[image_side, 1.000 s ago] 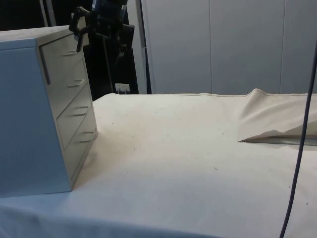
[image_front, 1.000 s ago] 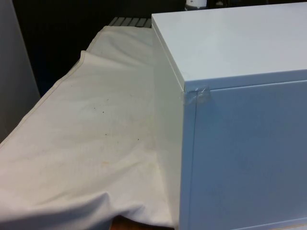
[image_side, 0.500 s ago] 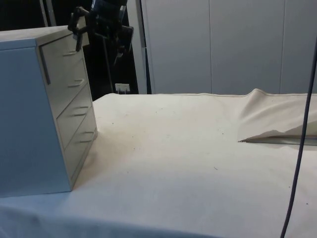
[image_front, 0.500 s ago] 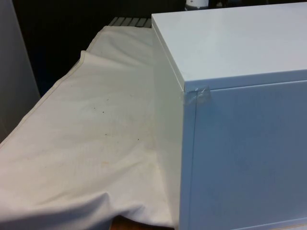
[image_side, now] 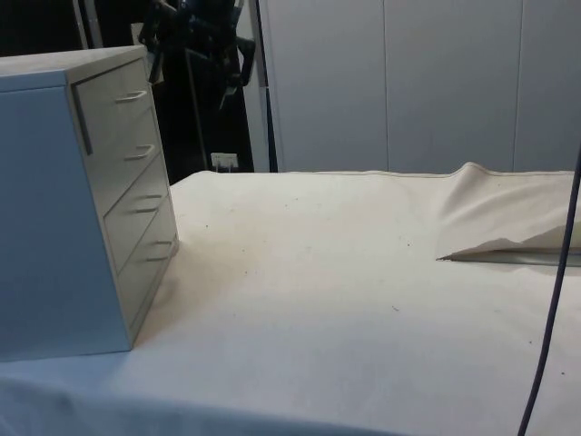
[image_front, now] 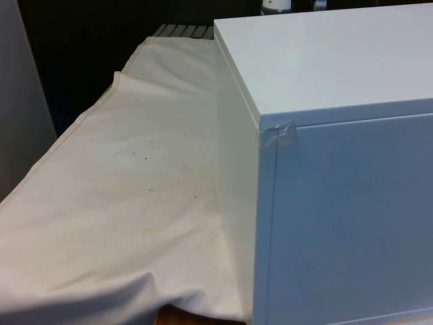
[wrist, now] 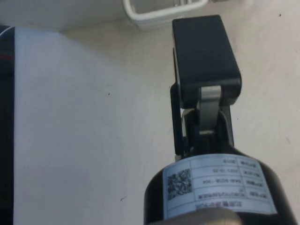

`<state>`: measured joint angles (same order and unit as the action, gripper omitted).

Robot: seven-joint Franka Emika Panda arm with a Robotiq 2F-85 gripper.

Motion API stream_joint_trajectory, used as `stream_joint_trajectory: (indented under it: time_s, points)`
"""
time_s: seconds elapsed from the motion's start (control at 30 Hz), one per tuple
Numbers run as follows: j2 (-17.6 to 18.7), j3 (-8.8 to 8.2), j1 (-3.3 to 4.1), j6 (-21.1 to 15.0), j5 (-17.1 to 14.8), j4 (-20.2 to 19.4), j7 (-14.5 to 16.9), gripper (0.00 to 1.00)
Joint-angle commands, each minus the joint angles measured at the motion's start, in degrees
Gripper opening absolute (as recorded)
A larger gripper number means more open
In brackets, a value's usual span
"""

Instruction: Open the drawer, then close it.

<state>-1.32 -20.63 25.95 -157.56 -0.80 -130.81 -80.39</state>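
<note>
A white chest of drawers (image_front: 325,68) turns its plain back and side to the front view. In the side view the chest (image_side: 45,209) stands at the left of the table, and its several drawer fronts all sit flush. The top drawer's handle (image_side: 132,95) is free. My black gripper (image_side: 186,36) hangs above and just beyond the chest's top front corner, apart from that handle. In the wrist view the gripper (wrist: 204,51) is over pale cloth, with a white handle (wrist: 159,11) just past its tip.
The white cloth (image_side: 345,272) spreads flat in front of the drawers. It rises in a raised fold (image_side: 508,218) at the side view's right. A dark cable (image_side: 554,300) hangs down near that edge. The cloth's edge (image_front: 74,128) falls away at the front view's left.
The gripper has barely moved from where it was a second ago. The drawers look unmoved.
</note>
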Motion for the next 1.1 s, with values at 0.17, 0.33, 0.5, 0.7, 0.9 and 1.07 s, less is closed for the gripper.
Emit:
stream_joint_trajectory:
  time_s: [0.17,0.33,0.5,0.7,0.9,1.07]
  points:
    - [0.97,-0.63,-0.29,-1.15,-1.03,0.8,0.0,1.0]
    - [1.43,-1.15,-0.34,-1.15,-1.32,1.38,0.11,1.0]
    - [2.92,-1.66,-0.34,-1.26,-1.83,2.86,-0.06,1.0]
    - [4.58,-1.6,-0.29,-1.26,-1.83,4.64,-0.63,1.0]
    - [5.56,-1.43,-0.11,-1.38,-1.38,5.67,-1.66,1.0]
    - [5.73,-1.03,-0.06,-1.38,-1.15,5.73,-2.12,1.0]
